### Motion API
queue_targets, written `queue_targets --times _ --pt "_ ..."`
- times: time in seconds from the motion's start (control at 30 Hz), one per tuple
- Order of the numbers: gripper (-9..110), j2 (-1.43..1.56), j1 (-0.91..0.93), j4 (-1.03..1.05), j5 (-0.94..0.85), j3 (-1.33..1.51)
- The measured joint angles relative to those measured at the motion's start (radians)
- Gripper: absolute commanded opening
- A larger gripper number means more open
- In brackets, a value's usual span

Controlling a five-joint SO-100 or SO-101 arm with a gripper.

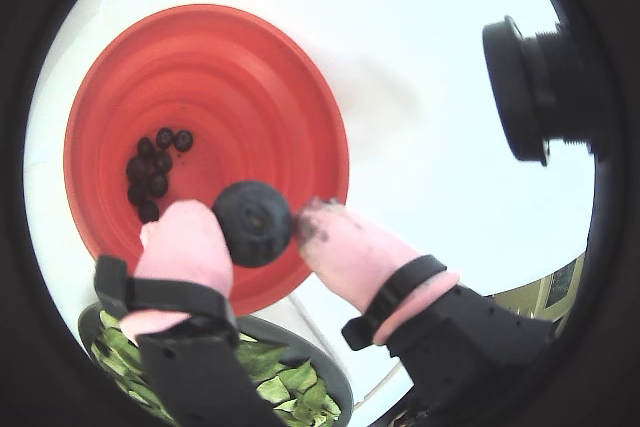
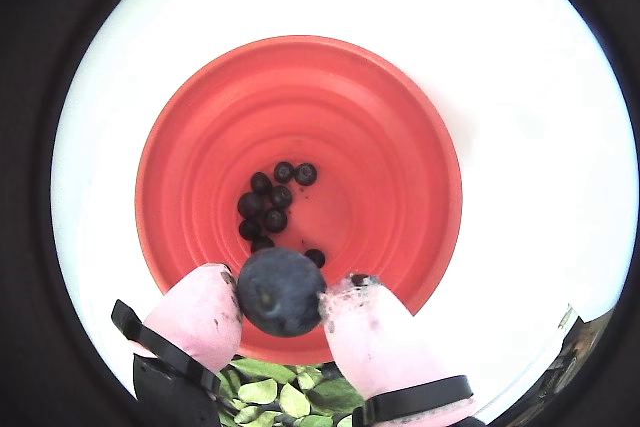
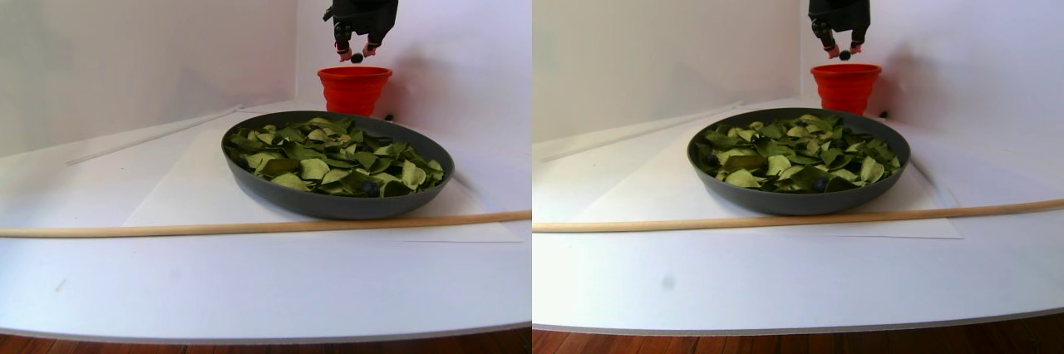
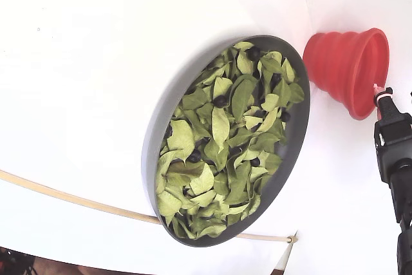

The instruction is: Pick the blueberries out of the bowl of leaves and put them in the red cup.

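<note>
Gripping one blueberry [image 2: 280, 292], my end effector [image 2: 283, 299] hangs over the red cup [image 2: 300, 107]; several blueberries [image 2: 270, 202] are deposited near its centre, more lie among the leaves [image 4: 219, 159].

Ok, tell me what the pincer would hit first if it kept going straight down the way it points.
Probably the red cup: the pincer, shut on a blueberry, hangs above the cup's near rim. It would likely enter the opening and reach the blueberries already inside; depth is unclear.

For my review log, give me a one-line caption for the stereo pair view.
Gripper holds a blueberry above the red cup, behind the grey bowl of leaves.
</note>
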Motion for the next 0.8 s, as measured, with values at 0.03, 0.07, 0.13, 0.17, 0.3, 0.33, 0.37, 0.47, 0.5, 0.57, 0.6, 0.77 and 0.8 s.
queue_targets --times 0.03,0.07,0.13,0.17,0.3,0.33,0.37,0.47,0.5,0.57,0.6,0.77,0.8 --pt "20 -0.006 0.0 0.0 0.0 -0.005" --pt "21 -0.012 0.002 0.0 0.0 -0.009" --pt "21 -0.018 0.003 0.0 0.0 -0.012" --pt "21 -0.018 0.003 0.0 0.0 -0.012" --pt "21 -0.018 0.003 0.0 0.0 -0.012" --pt "21 -0.018 0.003 0.0 0.0 -0.012" --pt "21 -0.018 0.003 0.0 0.0 -0.012" --pt "21 -0.018 0.003 0.0 0.0 -0.012" --pt "21 -0.018 0.003 0.002 0.0 -0.012" --pt "20 -0.018 0.003 0.002 0.0 -0.012" --pt "20 -0.018 0.003 0.002 -0.003 -0.012" --pt "20 -0.015 0.009 0.002 -0.005 0.043" --pt "20 -0.009 0.009 0.002 -0.006 0.055"
